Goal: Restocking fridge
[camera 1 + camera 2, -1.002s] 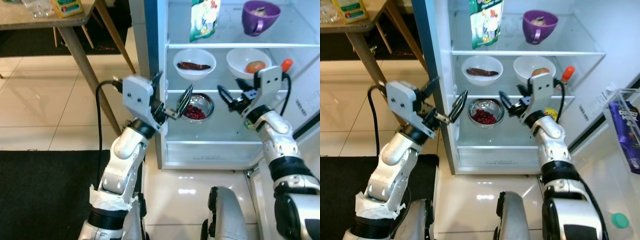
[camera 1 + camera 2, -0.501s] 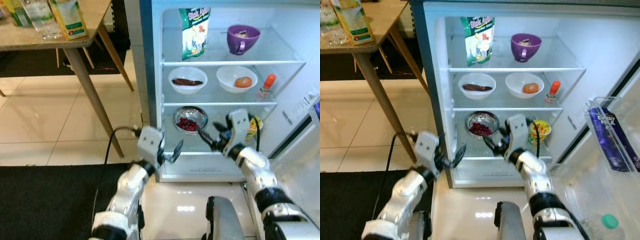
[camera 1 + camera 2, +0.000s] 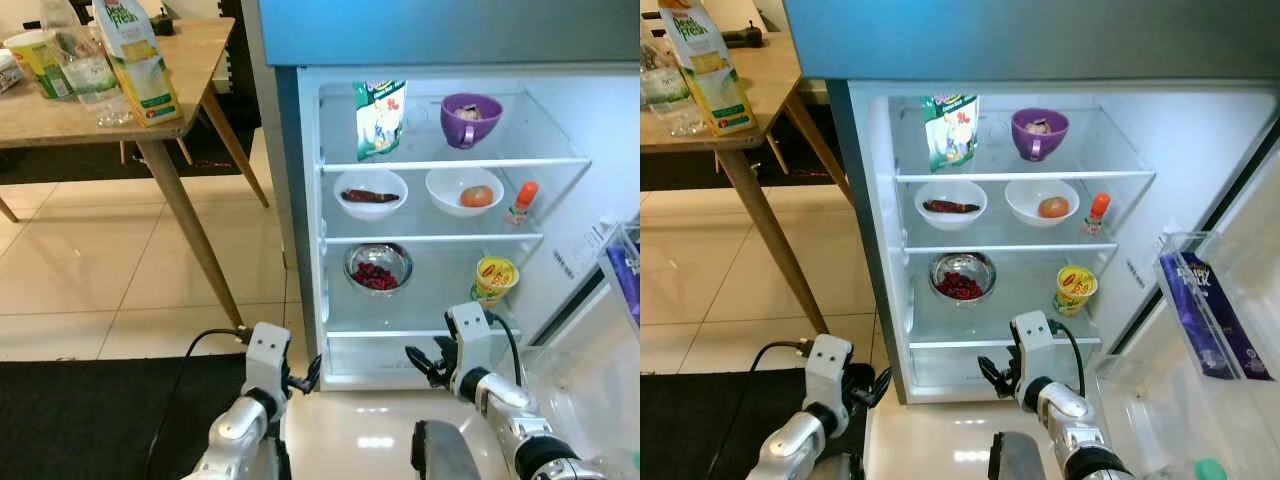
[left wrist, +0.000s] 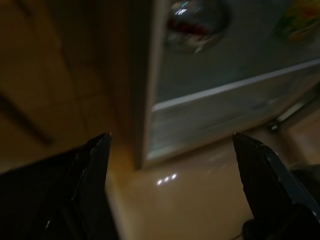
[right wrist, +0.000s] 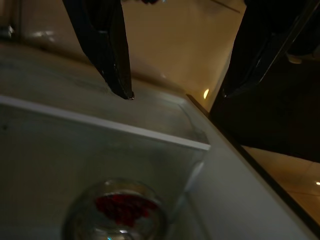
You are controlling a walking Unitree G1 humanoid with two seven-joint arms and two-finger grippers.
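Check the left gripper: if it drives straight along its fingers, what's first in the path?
Likely the fridge's left front edge. The left gripper is open and empty, aimed at that edge and the bottom drawer front beside it. Depth is unclear in the dark wrist view.

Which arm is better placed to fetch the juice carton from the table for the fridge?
Left, probably. The juice carton stands on the wooden table at the robot's left, and the left gripper hangs open and empty.

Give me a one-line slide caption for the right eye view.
Open fridge stocked with bowls, a purple cup and a yellow cup; both grippers hang low and empty before it.
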